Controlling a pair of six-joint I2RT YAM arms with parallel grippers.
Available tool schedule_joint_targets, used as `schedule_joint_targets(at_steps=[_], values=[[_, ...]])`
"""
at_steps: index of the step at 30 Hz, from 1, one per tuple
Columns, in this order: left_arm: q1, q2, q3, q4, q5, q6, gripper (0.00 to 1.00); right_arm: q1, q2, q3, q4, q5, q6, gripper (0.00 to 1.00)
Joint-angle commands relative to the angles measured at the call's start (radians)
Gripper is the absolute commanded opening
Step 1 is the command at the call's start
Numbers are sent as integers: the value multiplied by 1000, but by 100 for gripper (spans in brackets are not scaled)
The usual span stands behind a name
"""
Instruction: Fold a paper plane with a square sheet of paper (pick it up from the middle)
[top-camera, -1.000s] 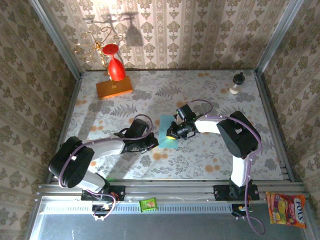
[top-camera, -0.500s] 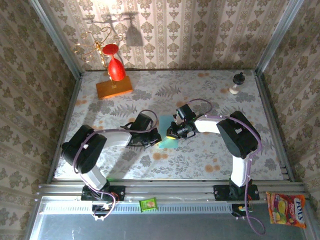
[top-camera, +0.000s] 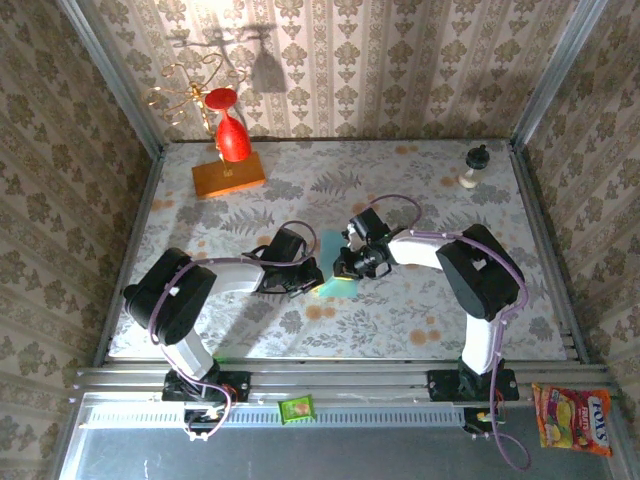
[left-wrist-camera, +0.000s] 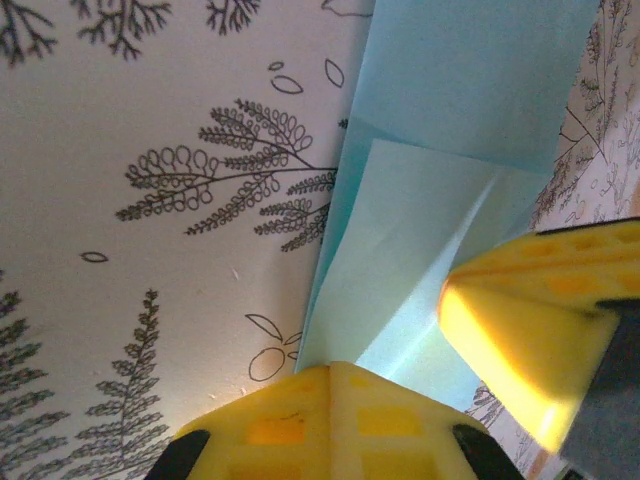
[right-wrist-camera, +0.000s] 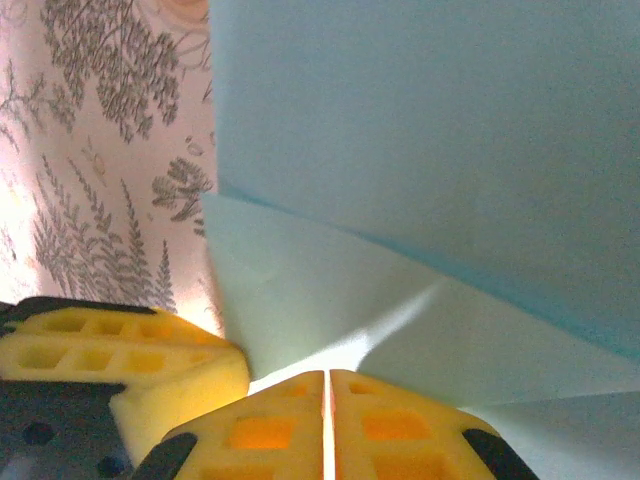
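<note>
Lying at the middle of the surface (top-camera: 420, 200), the sheet (top-camera: 328, 250) is partly folded, and its long axis seems to run from near edge to far edge. The left pincer (top-camera: 306, 279) is closed at its left margin. The right pincer (top-camera: 346, 268) is slightly open at the right margin (only a hairline slit shows). Both are equally near, with tips almost meeting. Whether either tip nips paper or merely presses is hidden, and the arms cover much of the sheet from above.

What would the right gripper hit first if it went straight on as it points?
The sheet of paper: its folded flap lies straight ahead of the right gripper, whose jaws are slightly open; it seems to touch the tips. The left gripper sits to one side, probably out of line.
</note>
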Motion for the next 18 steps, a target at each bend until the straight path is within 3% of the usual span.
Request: schedule_joint_targets(at_steps=[1,18], values=[[-6,16,-13,-40,2,25,0,24,-3,4,-16,-22,-8,11],[-9,-34,22,-20,29,29,0,34,75,20,-42,12,2,9]])
